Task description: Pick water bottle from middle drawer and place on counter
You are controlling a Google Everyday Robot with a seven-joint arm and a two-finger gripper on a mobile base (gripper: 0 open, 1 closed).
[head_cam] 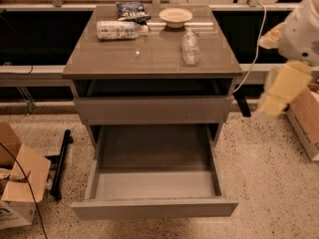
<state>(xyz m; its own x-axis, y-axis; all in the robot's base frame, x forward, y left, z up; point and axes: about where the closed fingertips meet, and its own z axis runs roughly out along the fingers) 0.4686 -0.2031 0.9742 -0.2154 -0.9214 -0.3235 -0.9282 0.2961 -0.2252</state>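
Upright on the glossy counter (149, 59), water bottle (190, 47); end effector (244, 106) right of cabinet (152, 108), state unclear.

counter (149, 59) — water bottle (190, 46), labelled bottle (118, 30), bowl (175, 17), snack bag (131, 10) — gripper (264, 109) off right

The gripper (266, 108) hangs at the right over the speckled floor (269, 183). Well to its left lie cardboard boxes (22, 176) and a black bar (61, 158). Another box (306, 126) sits just to its right.

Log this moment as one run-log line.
water bottle: upright on counter | middle drawer: open, nothing visible inside | gripper: low at picture right, beside counter, away from bottle
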